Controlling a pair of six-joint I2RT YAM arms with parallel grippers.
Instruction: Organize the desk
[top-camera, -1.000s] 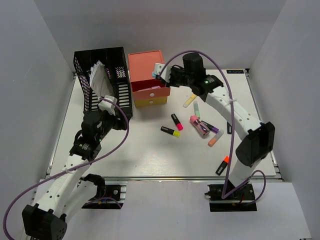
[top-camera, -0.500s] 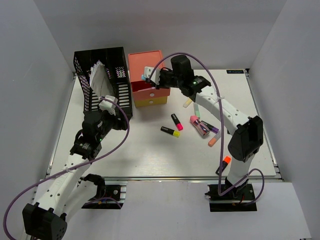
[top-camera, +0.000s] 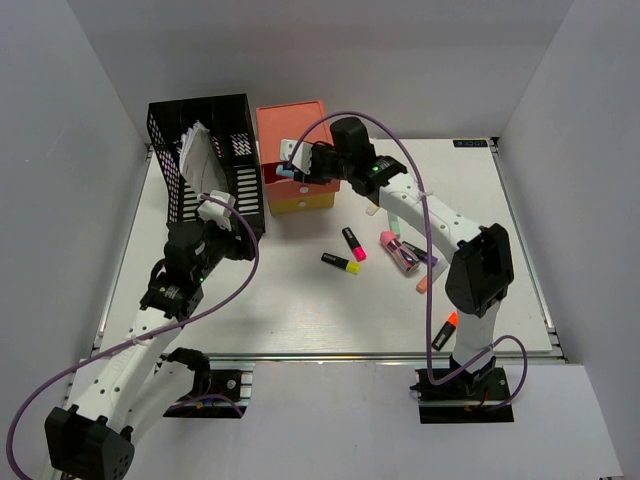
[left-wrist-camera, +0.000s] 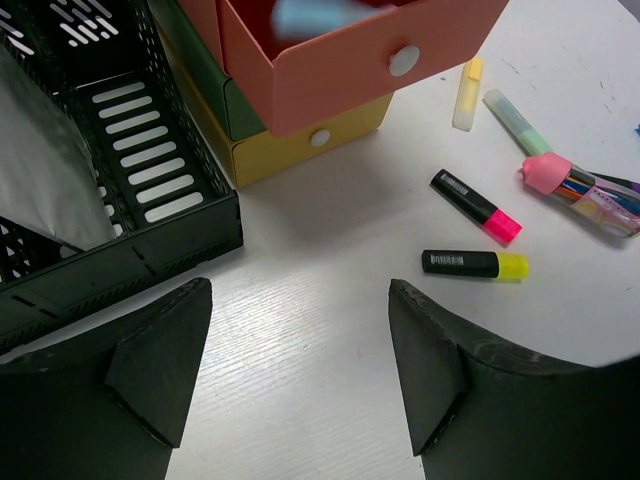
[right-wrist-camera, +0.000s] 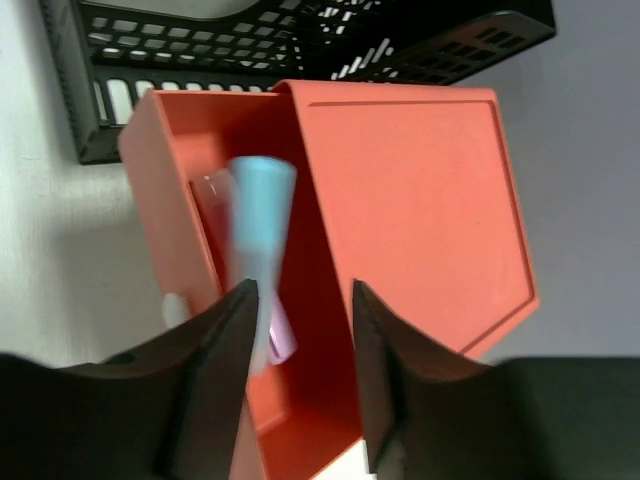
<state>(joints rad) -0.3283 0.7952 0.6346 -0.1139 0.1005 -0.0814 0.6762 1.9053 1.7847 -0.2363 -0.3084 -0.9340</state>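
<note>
- My left end effector (left-wrist-camera: 298, 292) hangs spread and empty, to the near left of the drawer unit (top-camera: 292, 125).
- The white surface (top-camera: 300, 310) carries the unit. A yellow-tipped highlighter (left-wrist-camera: 475, 263) lies on it, near the unit's front right.
- My right end effector (right-wrist-camera: 300, 295) is spread above the unit's open coral drawer (right-wrist-camera: 165, 170). A blurred pale-blue marker (right-wrist-camera: 262, 215) shows just beyond its fingers.

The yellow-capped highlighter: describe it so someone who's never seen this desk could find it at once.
Find the coral-topped drawer unit at the back of the white desk. Just in front of it, toward the arms, two black-bodied highlighters lie side by side. The yellow-capped highlighter is the nearer one; its neighbour has a pink cap.
</note>
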